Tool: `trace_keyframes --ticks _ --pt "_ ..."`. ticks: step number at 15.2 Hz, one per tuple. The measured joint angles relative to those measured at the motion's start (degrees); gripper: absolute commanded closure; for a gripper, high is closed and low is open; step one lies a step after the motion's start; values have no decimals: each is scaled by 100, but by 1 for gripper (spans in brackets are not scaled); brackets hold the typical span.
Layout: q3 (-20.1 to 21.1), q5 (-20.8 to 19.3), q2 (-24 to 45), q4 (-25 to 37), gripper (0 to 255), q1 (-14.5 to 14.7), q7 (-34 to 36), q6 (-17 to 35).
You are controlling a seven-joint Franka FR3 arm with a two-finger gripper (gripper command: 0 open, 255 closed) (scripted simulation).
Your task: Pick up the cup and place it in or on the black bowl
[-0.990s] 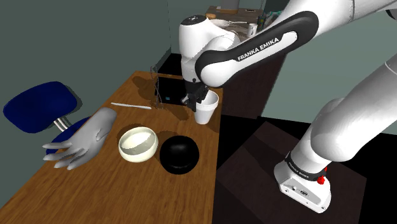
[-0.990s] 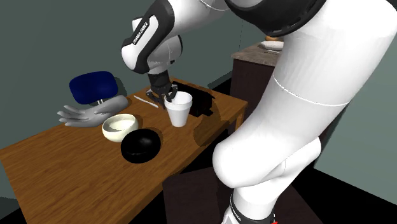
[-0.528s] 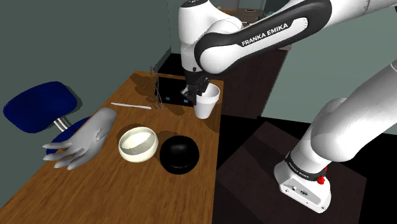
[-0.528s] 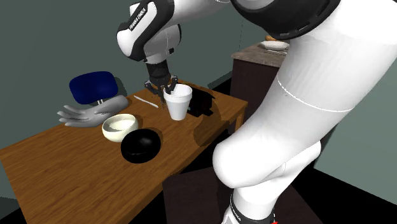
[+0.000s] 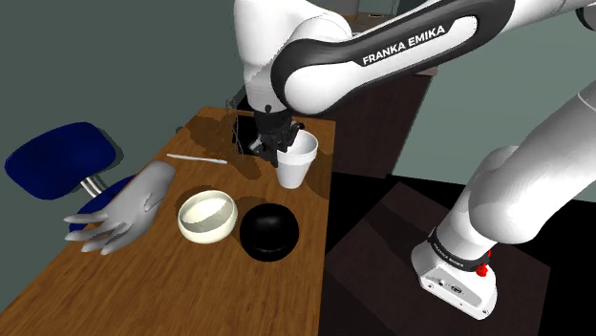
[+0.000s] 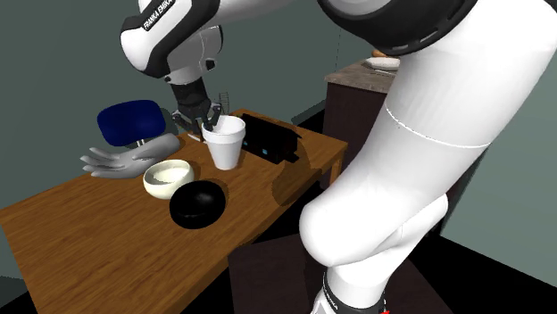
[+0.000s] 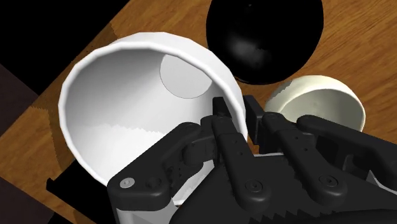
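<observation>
1. One all-black two-finger gripper point(image 7: 235, 118) is under my control. Its fingers pinch the wall of a plain white tapered cup point(image 5: 297, 164), one finger inside the rim and one outside.
2. This rim grip lets the cup hang upright, mouth open, just under the gripper. It looks clear of the brown wooden table point(image 5: 191, 296).
3. The glossy black round bowl point(image 5: 268, 231), my target, sits on the table below the gripper and a little ahead of it, apart from the cup. I cannot tell whether its mouth faces up.
4. A cream-white bowl point(image 5: 207, 216) stands just beside the black one, on the outer finger's side. I judge the carry must end over the black bowl, not over this neighbour.
</observation>
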Motion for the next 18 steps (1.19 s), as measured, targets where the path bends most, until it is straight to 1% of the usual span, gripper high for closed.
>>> trace_keyframes --ticks 3,5,7,9,12,18 --pt "258 -61 238 421 255 129 417 -242" --pt "439 -128 429 630 255 227 727 -311" --pt "627 -212 644 998 255 341 1054 -527" --pt "751 -316 855 1209 255 419 1301 -585" --pt "791 -375 958 1143 255 447 1415 -447" --pt "813 -507 1139 835 255 462 1563 -3"
